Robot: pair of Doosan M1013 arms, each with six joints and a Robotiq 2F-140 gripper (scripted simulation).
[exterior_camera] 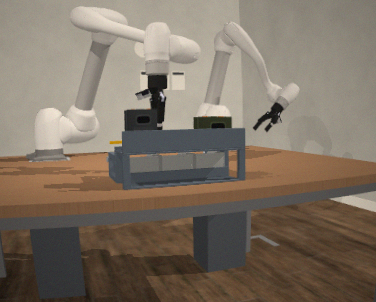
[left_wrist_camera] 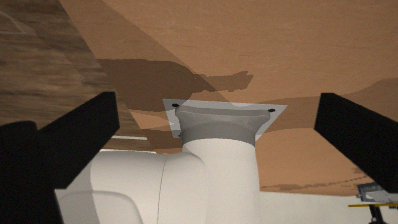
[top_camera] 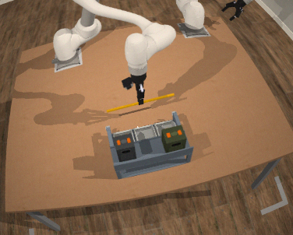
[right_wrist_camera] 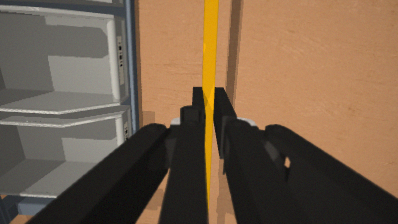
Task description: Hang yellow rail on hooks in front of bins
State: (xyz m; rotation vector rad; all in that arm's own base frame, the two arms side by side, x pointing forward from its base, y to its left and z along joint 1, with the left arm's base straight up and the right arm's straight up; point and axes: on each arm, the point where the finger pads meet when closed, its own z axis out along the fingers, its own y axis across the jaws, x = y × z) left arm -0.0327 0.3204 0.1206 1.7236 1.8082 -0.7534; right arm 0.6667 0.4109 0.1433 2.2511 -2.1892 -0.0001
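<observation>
The yellow rail (top_camera: 121, 107) (exterior_camera: 115, 142) (right_wrist_camera: 210, 40) is level in the air, behind the shelf's bin-opening side in the top view, with its shadow on the table. My right gripper (top_camera: 140, 103) (right_wrist_camera: 207, 102) is shut on the rail near its middle, fingers pointing down. The blue-grey shelf (top_camera: 152, 160) (exterior_camera: 182, 137) has upright end pieces (top_camera: 108, 132) (top_camera: 175, 117) on the side facing the rail; the hooks are too small to make out. Clear bins (top_camera: 145, 133) (right_wrist_camera: 80, 45) stand in it. My left gripper (top_camera: 227, 14) (exterior_camera: 261, 129) is open and empty, far from the rail.
A dark grey bin (top_camera: 125, 152) (exterior_camera: 135, 120) and a green bin (top_camera: 174, 142) (exterior_camera: 202, 122) stand on top of the shelf at its two ends. The left arm's base (left_wrist_camera: 220, 127) lies below the left wrist camera. The table (top_camera: 58, 156) carries the shelf.
</observation>
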